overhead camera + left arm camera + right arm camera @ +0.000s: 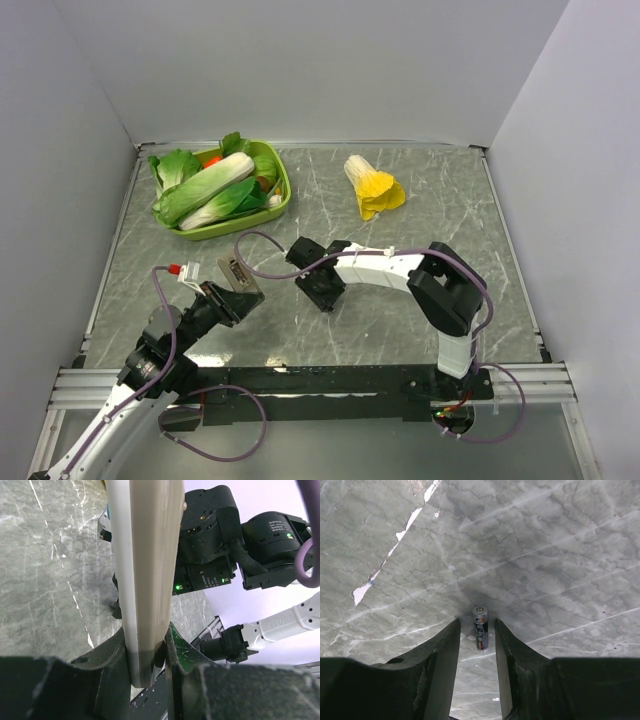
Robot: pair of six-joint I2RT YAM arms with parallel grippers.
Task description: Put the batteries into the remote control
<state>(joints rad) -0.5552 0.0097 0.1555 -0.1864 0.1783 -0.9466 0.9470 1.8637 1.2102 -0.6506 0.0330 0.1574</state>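
My left gripper [222, 300] [145, 642] is shut on the lower end of the remote control [238, 275] [145, 570], a slim bar whose plain beige back and white edge show in the left wrist view. It is held above the table at the near left. One of the batteries [480, 628], small and dark with a silver end, lies on the marble table between the fingers of my right gripper [476, 622] [322, 290]. There is a gap on each side of it, so the jaws are open around it. In the top view that gripper hides the battery.
A green basket [283, 195] with toy leafy greens stands at the back left. A yellow-and-white toy cabbage [373, 187] lies at the back middle. My right arm's black wrist [210, 545] hangs close beside the remote. White walls enclose the marble table [420, 230].
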